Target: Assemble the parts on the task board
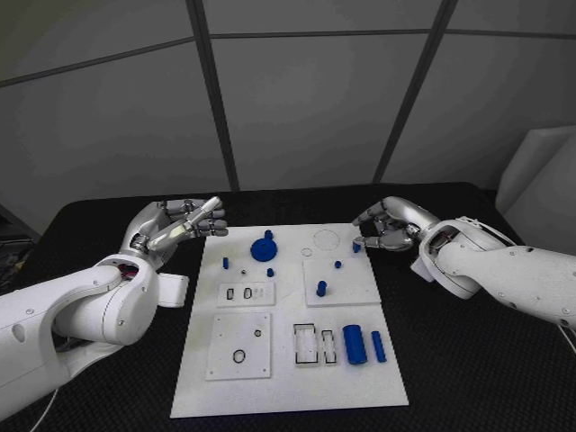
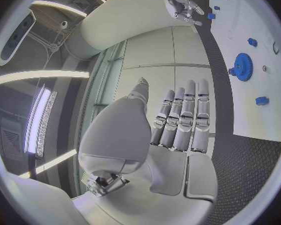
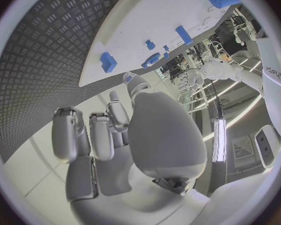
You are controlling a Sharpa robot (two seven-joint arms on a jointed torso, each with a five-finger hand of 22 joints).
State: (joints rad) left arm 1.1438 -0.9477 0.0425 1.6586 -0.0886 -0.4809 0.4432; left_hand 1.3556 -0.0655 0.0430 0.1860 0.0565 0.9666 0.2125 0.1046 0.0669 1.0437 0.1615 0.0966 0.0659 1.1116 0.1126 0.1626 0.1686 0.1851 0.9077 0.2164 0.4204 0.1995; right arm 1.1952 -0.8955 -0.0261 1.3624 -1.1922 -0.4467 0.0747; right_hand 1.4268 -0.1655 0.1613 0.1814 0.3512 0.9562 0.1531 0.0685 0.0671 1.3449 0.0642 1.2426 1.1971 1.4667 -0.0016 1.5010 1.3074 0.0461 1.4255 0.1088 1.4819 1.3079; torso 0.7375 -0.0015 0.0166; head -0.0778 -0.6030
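Two white arms reach over the black tabletop (image 1: 496, 378), one from each side, with the white task board (image 1: 288, 378) lying lengthwise between them. The left robot hand (image 1: 178, 225) hovers just off the board's far left corner, fingers straight and side by side in its wrist view, grasping nothing. The right robot hand (image 1: 390, 225) sits at the board's far right corner with its fingers curled inward; a small blue piece (image 1: 355, 245) shows right beside its fingertips, but whether it is pinched or merely near cannot be told.

On the board, the blue gear (image 1: 264, 249) is the second largest part, standing near the far middle. The largest is the thick blue cylinder (image 1: 353, 345) on the near right side, just beside a thinner blue peg (image 1: 378, 346) and a pair of rectangular slots (image 1: 317, 345). A short blue pin (image 1: 320, 289) stands upright in the middle right plate. Smaller still, a blue stub (image 1: 226, 264) stands left of the gear, and another (image 1: 270, 272) sits just near of it.
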